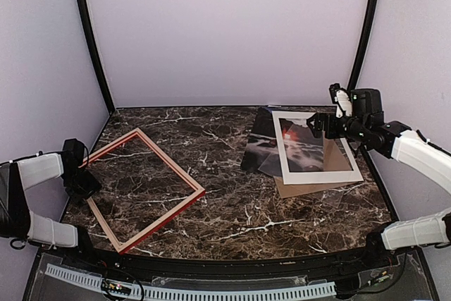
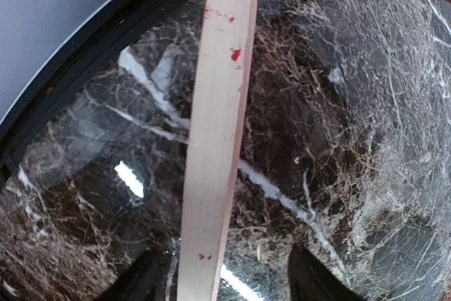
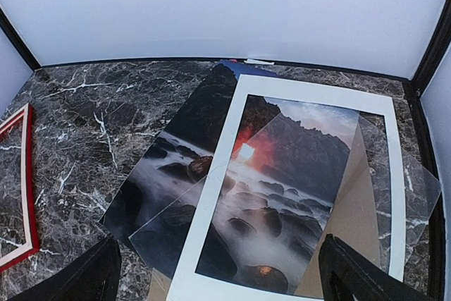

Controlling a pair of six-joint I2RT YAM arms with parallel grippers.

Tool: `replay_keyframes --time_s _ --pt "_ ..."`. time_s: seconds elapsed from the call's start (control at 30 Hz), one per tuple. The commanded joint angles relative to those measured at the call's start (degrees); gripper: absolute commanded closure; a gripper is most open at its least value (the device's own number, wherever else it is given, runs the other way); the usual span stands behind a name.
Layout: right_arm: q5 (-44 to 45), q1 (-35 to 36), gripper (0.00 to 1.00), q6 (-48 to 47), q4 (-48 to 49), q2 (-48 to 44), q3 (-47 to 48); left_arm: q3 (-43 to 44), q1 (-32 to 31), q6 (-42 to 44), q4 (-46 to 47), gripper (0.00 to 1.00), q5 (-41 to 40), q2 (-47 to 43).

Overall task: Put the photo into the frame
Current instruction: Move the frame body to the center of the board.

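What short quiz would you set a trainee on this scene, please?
1. True or false: the photo already sits inside the frame.
2. What lies over the photo? A) white mat board B) the frame C) nothing.
3. Which arm's jaws stand either side of a frame rail?
Key: 1 false; 2 A; 3 the left arm.
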Motion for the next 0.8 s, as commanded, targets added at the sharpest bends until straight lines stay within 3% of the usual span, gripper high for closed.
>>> replay_keyframes --time_s 0.0,0.1,0.47,0.77 --pt "-0.6 0.4 0.01 0.5 0.9 0.2 1.5 -1.3 0.3 2.2 4.8 0.43 3.1 2.4" --pt "-0.7 0.4 0.01 0.5 0.4 -0.2 1.4 -1.1 0.4 5.4 7.4 0.54 5.4 4.4" --pt "-0.4 0.4 0.01 0.9 -0.7 -0.3 1.7 2.0 -1.4 10.7 13.3 0.74 14.3 12.9" --pt "0.8 0.4 0.01 2.0 -3.0 1.9 3.5 20.5 -11.9 22.0 5.6 0.78 10.3 30.2"
